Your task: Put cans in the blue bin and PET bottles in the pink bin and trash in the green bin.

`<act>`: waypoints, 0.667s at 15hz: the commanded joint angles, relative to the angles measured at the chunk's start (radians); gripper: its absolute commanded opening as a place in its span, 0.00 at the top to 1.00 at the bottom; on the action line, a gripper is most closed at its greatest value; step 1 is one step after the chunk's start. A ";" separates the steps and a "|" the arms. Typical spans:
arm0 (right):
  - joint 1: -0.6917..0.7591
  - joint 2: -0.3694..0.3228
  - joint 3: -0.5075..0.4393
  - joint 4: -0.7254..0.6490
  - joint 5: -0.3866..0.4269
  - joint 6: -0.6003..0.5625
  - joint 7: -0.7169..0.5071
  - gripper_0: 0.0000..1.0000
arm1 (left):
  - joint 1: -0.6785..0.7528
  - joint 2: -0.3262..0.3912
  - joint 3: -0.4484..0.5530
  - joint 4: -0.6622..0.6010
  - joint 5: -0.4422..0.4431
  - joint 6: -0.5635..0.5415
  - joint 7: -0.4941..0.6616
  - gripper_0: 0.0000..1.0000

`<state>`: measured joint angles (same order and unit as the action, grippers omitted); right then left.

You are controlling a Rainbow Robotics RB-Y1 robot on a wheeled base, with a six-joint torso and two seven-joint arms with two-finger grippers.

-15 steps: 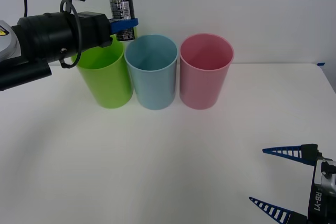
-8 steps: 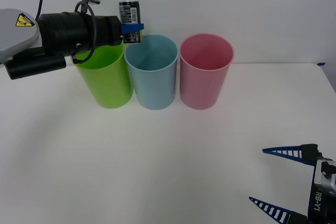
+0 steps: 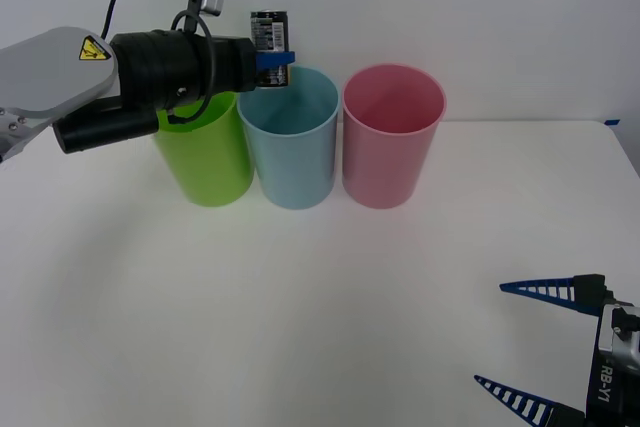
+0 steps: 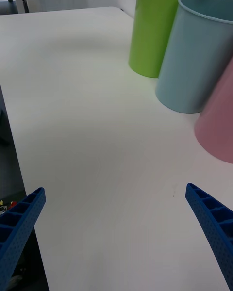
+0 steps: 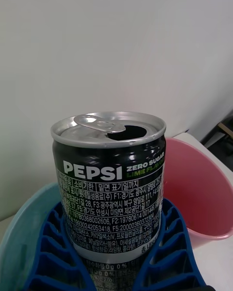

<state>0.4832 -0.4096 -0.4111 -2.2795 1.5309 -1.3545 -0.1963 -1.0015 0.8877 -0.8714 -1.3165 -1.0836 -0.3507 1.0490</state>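
Alignment over the blue bin is what the coming drop depends on. Gripped upright between the blue ribbed fingers of the left gripper, the can hangs in the air above the bin's rim on the side next to the green bin, its long axis vertical and its opened top upward. In the left wrist view the fingers wrap both sides of the can, with the blue bin's mouth below it and the pink bin just beyond. The three bins stand in a row near the tabletop's far edge, green, blue, pink from the robot's left, each touching or nearly touching its neighbour. To my eye the can sits over the blue bin's rim rather than its centre, so a little more travel toward the pink bin seems needed before release, or it may clip the rim. The right gripper rests near the tabletop's near right corner, jaws spread wide and holding nothing.
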 commanded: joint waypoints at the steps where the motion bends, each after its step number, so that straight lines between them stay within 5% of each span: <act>1: 0.000 0.000 0.000 0.000 0.000 0.000 0.000 0.00 | 0.000 -0.004 0.000 0.005 -0.024 -0.025 0.014 1.00; 8: 0.000 0.000 0.000 0.000 0.000 0.000 0.000 0.00 | 0.000 -0.012 0.000 0.013 -0.058 -0.024 0.034 0.99; 9: 0.000 0.000 0.000 0.000 0.000 0.000 0.000 0.00 | 0.000 -0.012 0.000 0.013 -0.062 -0.021 0.036 0.73; 10: 0.000 0.000 0.000 0.000 0.000 0.000 0.000 0.00 | 0.000 -0.010 0.000 0.013 -0.067 -0.011 0.037 0.32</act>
<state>0.4832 -0.4096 -0.4111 -2.2795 1.5309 -1.3545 -0.1963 -1.0018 0.8762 -0.8714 -1.3039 -1.1466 -0.3688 1.0848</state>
